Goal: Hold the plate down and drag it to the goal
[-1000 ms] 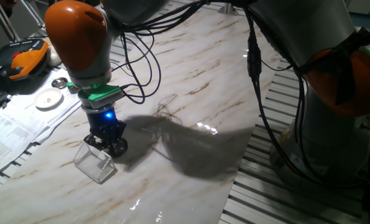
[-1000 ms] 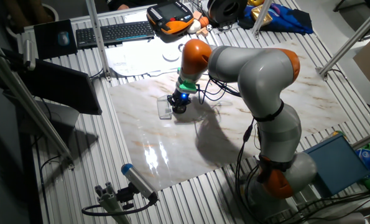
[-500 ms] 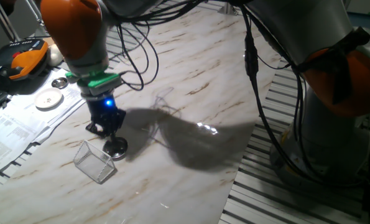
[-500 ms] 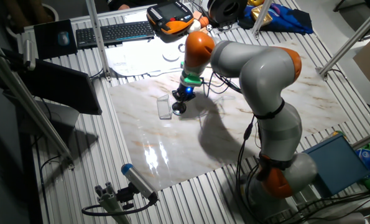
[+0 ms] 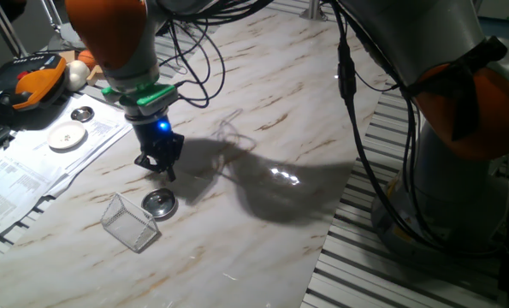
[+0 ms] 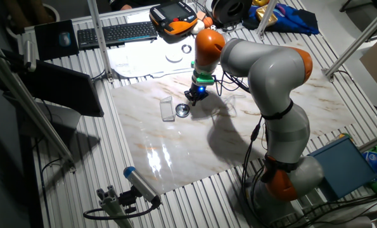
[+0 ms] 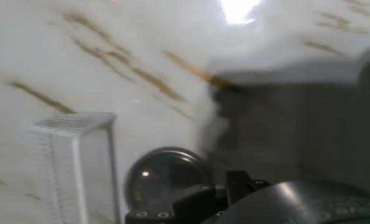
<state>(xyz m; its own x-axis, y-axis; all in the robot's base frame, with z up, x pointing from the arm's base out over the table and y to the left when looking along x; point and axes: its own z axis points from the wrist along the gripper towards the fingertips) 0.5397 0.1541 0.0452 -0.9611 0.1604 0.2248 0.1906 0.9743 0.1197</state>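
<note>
The plate point(image 5: 159, 202) lies flat on the marble table point(image 5: 263, 162), just beside the goal point(image 5: 128, 222) but outside it, on the side nearer the arm point(image 6: 264, 69). The gripper point(image 5: 157, 164) hangs above the table a little beyond the plate from the goal, clear of both. Its fingers look close together, but I cannot tell whether they are fully closed. They hold nothing. In the hand view the plate point(image 7: 166, 177) sits right of the goal point(image 7: 76, 162).

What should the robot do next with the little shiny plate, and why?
Probably bring the pincer back down onto the plate. The pincer hangs above the table, off the plate, which lies beside the clear wire box, the goal, not inside it. Pressing down again would let it drag the plate in.
</note>
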